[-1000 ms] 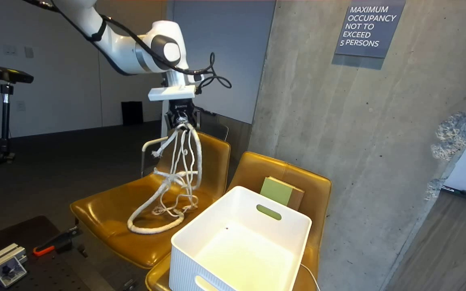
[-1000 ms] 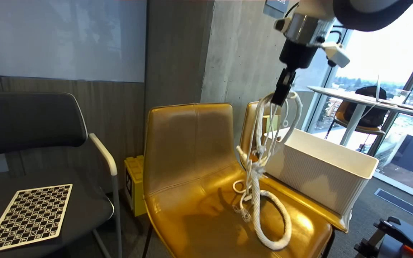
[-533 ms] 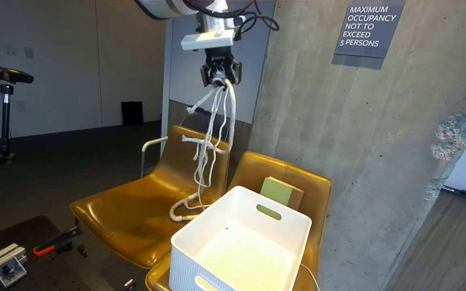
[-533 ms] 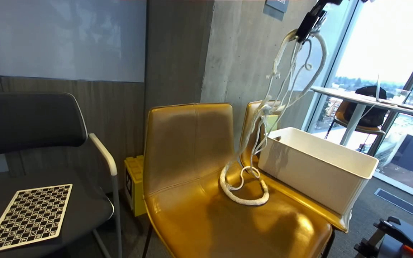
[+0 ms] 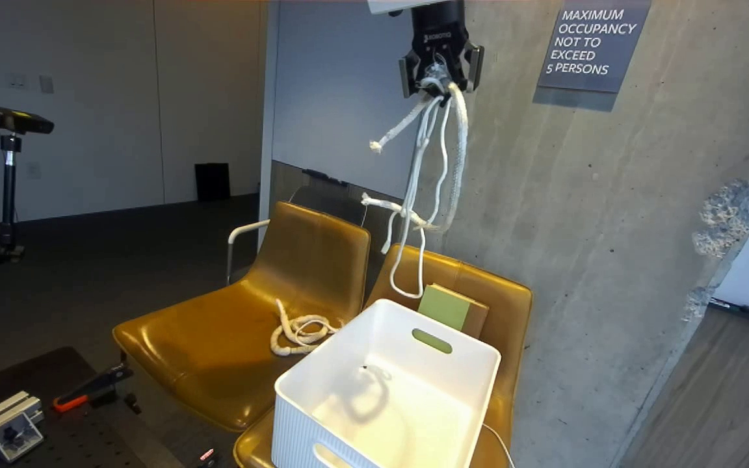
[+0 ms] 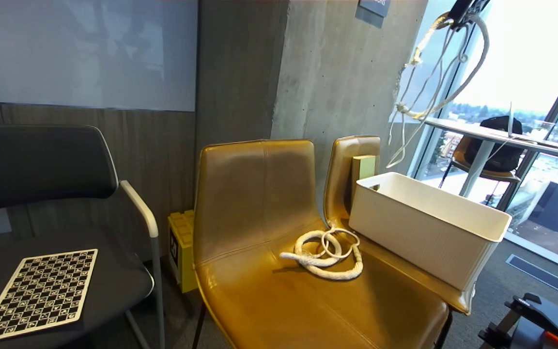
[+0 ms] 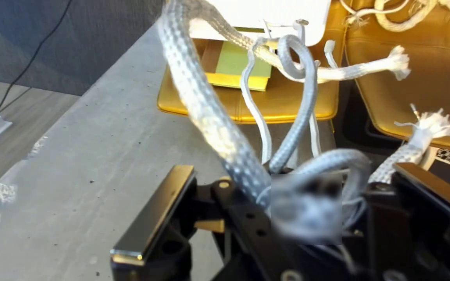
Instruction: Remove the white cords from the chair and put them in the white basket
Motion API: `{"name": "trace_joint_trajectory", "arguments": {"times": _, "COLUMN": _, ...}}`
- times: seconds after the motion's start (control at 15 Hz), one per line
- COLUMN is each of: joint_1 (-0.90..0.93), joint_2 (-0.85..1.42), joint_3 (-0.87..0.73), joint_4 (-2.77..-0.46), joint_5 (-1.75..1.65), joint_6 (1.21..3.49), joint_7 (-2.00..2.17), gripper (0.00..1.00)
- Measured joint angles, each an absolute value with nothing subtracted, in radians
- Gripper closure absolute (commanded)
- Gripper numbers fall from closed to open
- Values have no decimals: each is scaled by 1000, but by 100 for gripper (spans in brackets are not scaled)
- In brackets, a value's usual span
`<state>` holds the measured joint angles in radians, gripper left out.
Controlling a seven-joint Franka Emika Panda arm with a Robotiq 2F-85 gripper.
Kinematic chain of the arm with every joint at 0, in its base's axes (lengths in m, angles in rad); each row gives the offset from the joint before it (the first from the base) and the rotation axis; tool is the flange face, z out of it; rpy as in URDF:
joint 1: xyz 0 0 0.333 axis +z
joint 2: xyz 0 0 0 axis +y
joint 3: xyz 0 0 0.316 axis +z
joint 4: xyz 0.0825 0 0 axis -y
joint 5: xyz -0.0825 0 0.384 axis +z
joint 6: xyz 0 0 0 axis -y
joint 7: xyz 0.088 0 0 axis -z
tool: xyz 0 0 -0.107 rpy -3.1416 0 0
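My gripper (image 5: 441, 91) is shut on the white cords (image 5: 459, 149), high above the seats. The cords dangle in long loops with frayed ends, also in an exterior view (image 6: 475, 72) and the wrist view (image 7: 205, 101). Their lowest loop hangs just above the far end of the white basket (image 5: 303, 396), and their shadow falls on its floor. Another coil of white cord (image 6: 337, 274) lies on the mustard-yellow chair (image 6: 269, 295), beside the basket; it also shows in an exterior view (image 5: 296, 338). The fingertips are partly hidden by cord in the wrist view.
The basket stands on a second yellow chair (image 5: 504, 299), with a green-and-brown book (image 5: 446, 309) against its back. A concrete wall (image 5: 582, 227) is behind. A black chair (image 6: 41, 169) with a checkered board (image 6: 41, 291) stands beside the yellow chair.
My gripper has risen and moved across from above the yellow chair toward the basket, with the cords hanging from it. A coil of cord has stayed on the chair.
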<state>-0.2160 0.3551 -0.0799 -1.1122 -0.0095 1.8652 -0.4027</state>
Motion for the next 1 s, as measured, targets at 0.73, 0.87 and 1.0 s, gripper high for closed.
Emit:
{"name": "trace_joint_trajectory", "arguments": {"times": 0.73, "joint_1": -368, "joint_2": 490, "joint_3": -98, "joint_4": -1222, "joint_5": 3, "joint_6": 1851, "joint_7": -507, "gripper": 100}}
{"name": "trace_joint_trajectory", "arguments": {"times": 0.87, "joint_1": -371, "joint_2": 465, "joint_3": -98, "joint_4": -1332, "joint_5": 1, "joint_6": 1920, "joint_7": -525, "gripper": 100}}
{"name": "trace_joint_trajectory", "arguments": {"times": 1.0, "joint_1": -369, "joint_2": 439, "joint_3": -92, "joint_4": -1447, "joint_5": 3, "joint_6": 2026, "joint_7": -528, "gripper": 100}}
